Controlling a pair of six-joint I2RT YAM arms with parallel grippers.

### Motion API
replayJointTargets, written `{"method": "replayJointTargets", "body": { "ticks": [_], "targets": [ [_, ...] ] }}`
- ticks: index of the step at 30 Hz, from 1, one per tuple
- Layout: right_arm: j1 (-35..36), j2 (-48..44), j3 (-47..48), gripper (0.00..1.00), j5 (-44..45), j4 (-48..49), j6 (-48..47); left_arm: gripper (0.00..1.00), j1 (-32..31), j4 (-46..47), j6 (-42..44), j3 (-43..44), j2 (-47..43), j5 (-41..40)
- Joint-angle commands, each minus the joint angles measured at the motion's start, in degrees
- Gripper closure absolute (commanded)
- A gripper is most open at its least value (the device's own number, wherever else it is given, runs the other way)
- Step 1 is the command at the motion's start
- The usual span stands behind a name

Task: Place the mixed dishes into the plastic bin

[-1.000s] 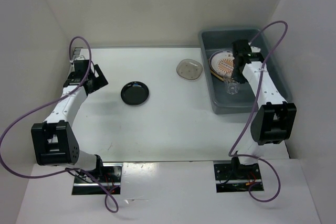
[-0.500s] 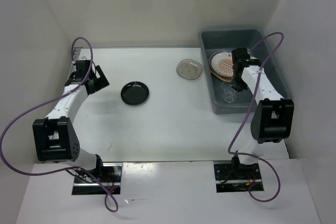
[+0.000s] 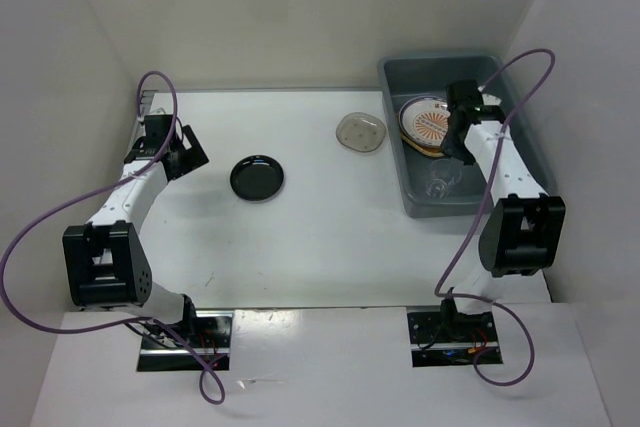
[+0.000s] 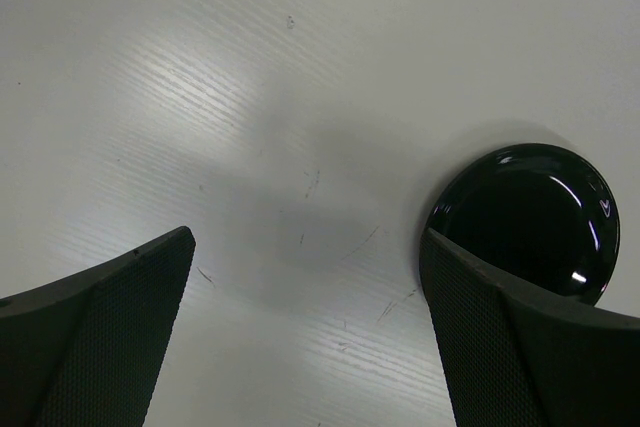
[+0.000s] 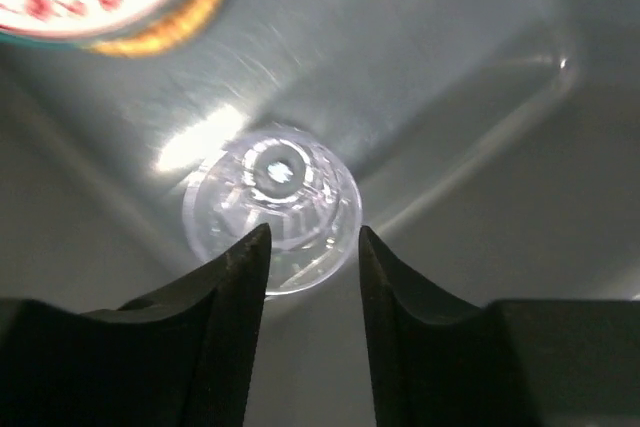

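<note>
The right gripper (image 5: 312,235) is letting go: a second ago its jaws were clamped on the clear glass cup (image 3: 441,183), and now they are standing apart with the cup free below them. The cup is no longer hanging above the plastic bin (image 3: 395,147). It is resting on the bin's floor toward the near end. The gripper is pulling up and back toward the far side, away from the cup. Over on the other side, the left arm (image 3: 128,197) is holding still.
</note>
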Motion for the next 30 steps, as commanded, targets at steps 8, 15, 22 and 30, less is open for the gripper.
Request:
{"method": "replayJointTargets", "body": {
  "ticks": [8, 15, 22, 30],
  "targets": [
    [14.6, -7.6, 14.3, 0.43, -12.3, 6.7, -0.1, 0.00, 0.2, 2.3, 0.9, 0.4, -0.3, 2.6],
    [26.7, 6.8, 18.3, 0.40, -12.3, 9.7, -7.5, 0.00, 0.2, 2.8, 0.9, -0.2, -1.3, 3.1],
    [30.6, 19.0, 27.3, 0.40, -1.6, 11.4, -15.5, 0.00, 0.2, 3.3, 0.4, -0.7, -1.3, 4.8],
    [33.0, 30.0, 33.0, 0.40, 7.8, 14.2, -25.3, 0.00, 0.2, 4.5, -0.2, -1.2, 0.3, 8.4]
  ]
}}
